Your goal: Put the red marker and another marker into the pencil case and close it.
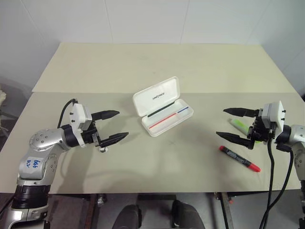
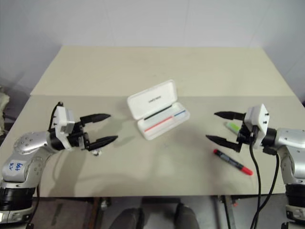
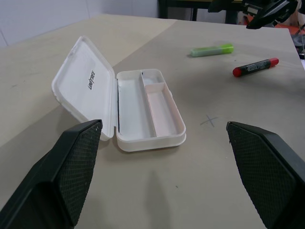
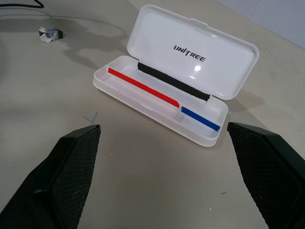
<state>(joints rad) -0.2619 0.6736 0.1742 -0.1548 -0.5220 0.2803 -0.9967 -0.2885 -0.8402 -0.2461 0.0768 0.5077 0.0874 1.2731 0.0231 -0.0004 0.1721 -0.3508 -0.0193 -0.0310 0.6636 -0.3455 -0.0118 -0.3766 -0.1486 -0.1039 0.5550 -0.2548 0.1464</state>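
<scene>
Item 1, case point(image 1: 163, 107): white hinged box near the table's point(image 1: 143, 67) middle, at my 12 o'clock. Lid raised and tilted back, dark "UNITREE" lettering on its inner face. Tray divided into compartments, a red line and a blue line along its walls, a black strip at the hinge. Tray holds no markers.

Item 2, red marker point(image 1: 239, 158): red ends, black printed middle, lying flat on the table at my 2 o'clock, well apart from the case.

Item 3, green marker point(image 1: 239, 126): light yellow-green, lying flat just beyond the red marker (partly hidden by my right fingers in the head views; plain in the left wrist view).

Item 4, my left gripper point(image 1: 114, 125): at my 10 o'clock, fingers spread wide, nothing between them, pointing toward the case, above the table.

Item 5, my right gripper point(image 1: 231, 124): at my 2 o'clock, fingers spread wide, empty, pointing toward the case, over the green marker, touching neither marker.

Item 6, scrap point(image 4: 50, 35): small crumpled bit on the table beneath my left gripper.
</scene>
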